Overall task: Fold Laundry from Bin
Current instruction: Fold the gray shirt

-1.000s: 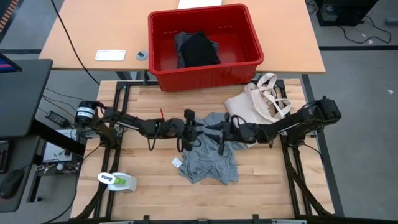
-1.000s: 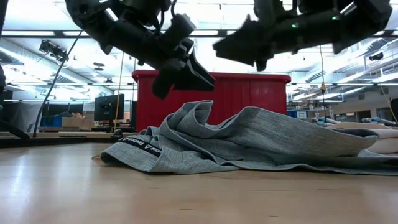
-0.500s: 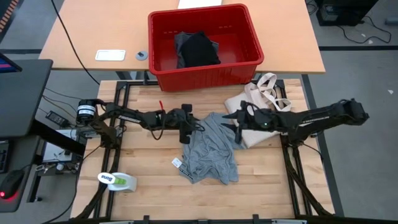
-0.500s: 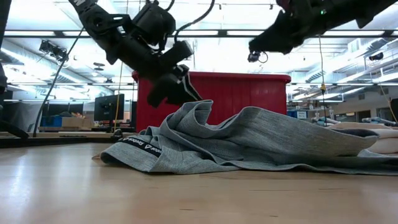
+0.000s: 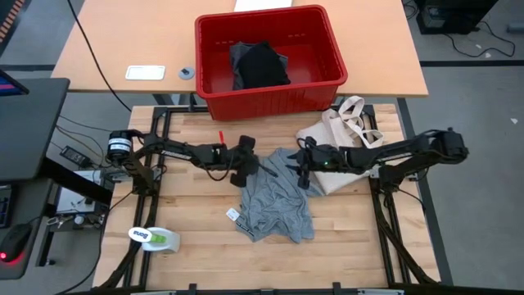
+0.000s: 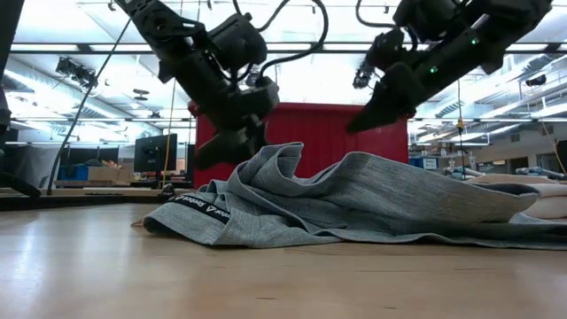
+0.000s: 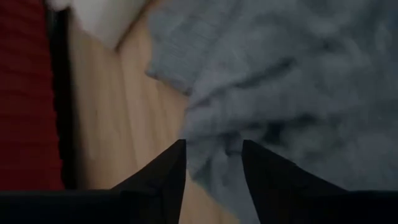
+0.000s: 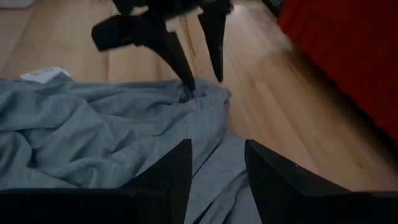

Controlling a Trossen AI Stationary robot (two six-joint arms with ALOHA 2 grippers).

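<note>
The light grey T-shirt (image 5: pixel 274 197) lies crumpled on the wooden table, with a raised fold (image 6: pixel 283 159) at its far left. My left gripper (image 5: pixel 246 176) is open and low at that fold; it also shows in the low view (image 6: pixel 221 152). My right gripper (image 5: pixel 300 170) is open and hangs above the shirt's far right part (image 8: pixel 124 130), clear of it in the low view (image 6: pixel 356 124). The red bin (image 5: pixel 332 82) stands on the far table with the black garment (image 5: pixel 264 65) inside. The plaid shirt does not show plainly. My left gripper's open fingers come slanting down from above and stand on either side of a raised fold at the shirt's far left edge (image 7: pixel 214 140). One fingertip (image 8: pixel 185 84) reaches the cloth. The shirt lies slack on the table.
The cream tote bag (image 5: pixel 344 135) lies at the table's far right, beside the shirt. A white and green roll (image 5: pixel 155 238) sits near the front left corner. A white tag (image 5: pixel 232 215) lies at the shirt's left edge. Bare wood shows at the front.
My left gripper has gone down and a little toward the far edge, onto the shirt's far left fold, staying open. My right gripper has swung toward the table's right edge, come partly back, and gone down toward the shirt. The shirt has kept its shape.
</note>
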